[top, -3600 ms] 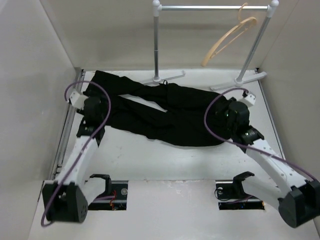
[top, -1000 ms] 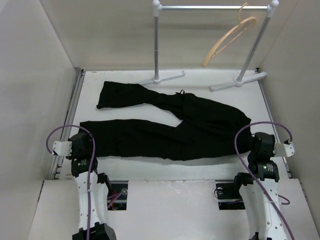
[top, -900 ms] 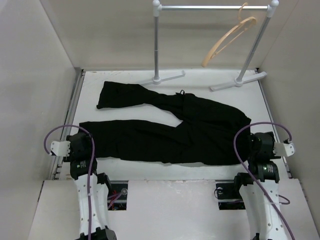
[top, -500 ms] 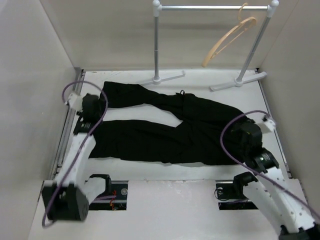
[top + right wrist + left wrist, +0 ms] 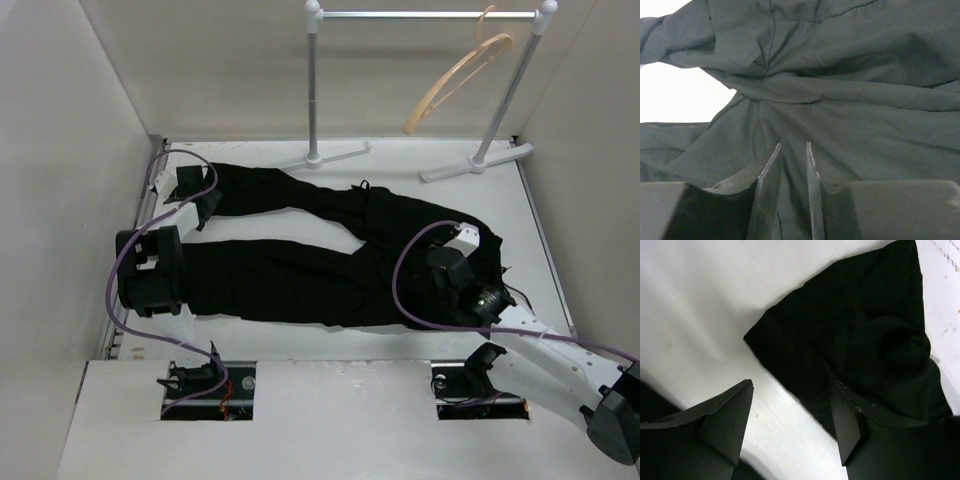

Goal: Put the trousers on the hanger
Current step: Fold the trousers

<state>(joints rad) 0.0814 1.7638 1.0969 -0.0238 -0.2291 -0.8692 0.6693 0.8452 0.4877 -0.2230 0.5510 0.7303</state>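
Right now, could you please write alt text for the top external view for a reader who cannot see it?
Black trousers lie spread across a white table, legs pointing left. The left claw sits over the far leg's cuff, the right claw over the waist end. Behind, a wooden hanger hangs from a metal rail.

Trousers [image 5: 300,280] spread left to right across table [image 5: 545,200], hanger [image 5: 455,75] on rail [image 5: 430,15] behind, toward the right end

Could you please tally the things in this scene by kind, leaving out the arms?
Trousers: 1
Hanger: 1
Rail: 1
Total: 3
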